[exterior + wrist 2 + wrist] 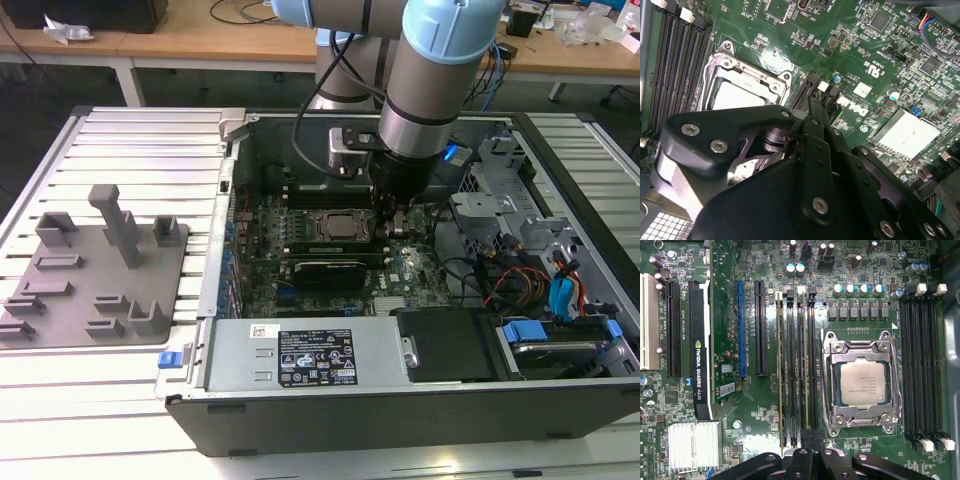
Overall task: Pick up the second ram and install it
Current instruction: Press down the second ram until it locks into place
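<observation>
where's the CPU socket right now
In the first wrist view the CPU socket lies on the motherboard between two banks of memory slots. In the exterior view it sits inside the open computer case, beside the claw.

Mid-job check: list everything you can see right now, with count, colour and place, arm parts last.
Open desktop computer case: one, dark grey, lying on the slatted table.
Green motherboard: one, inside the case.
Silver CPU in its metal socket: one, mid-board.
Long black memory slots with white end clips: two banks, either side of the socket.
Thin dark green ram sticks: seated in the bank beside the blue slot; count unclear.
Black graphics card: one.
Grey plastic fixture plate: one, exterior view's left.
Black gripper: over the ram bank.
</observation>
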`<action>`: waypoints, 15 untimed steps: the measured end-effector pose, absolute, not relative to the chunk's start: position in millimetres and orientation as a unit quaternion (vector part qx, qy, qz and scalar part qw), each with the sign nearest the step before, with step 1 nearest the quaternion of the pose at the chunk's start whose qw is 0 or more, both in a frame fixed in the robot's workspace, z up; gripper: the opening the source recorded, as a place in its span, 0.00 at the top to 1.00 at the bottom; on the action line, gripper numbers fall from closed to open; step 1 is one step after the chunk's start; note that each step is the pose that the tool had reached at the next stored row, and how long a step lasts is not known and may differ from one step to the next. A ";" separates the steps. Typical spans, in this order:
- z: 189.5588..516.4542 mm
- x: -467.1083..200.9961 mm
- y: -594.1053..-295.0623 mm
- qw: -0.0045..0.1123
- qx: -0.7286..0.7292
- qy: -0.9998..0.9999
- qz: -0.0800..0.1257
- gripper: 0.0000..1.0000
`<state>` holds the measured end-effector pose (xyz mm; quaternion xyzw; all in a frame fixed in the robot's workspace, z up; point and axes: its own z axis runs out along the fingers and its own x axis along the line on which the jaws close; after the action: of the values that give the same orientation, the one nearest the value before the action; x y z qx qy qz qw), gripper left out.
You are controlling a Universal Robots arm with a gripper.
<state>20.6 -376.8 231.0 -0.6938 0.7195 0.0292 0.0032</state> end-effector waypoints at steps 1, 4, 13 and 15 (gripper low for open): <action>230.9 20.6 -376.8 0.003 -0.694 0.720 0.029 0.92; 229.7 20.6 -376.8 0.003 -0.694 0.720 0.029 0.92; 248.6 20.6 -376.7 0.003 -0.694 0.720 0.029 0.92; 248.5 20.6 -376.6 0.003 -0.694 0.720 0.029 0.92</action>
<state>20.6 -376.6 248.5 -0.6938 0.7195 0.0292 0.0034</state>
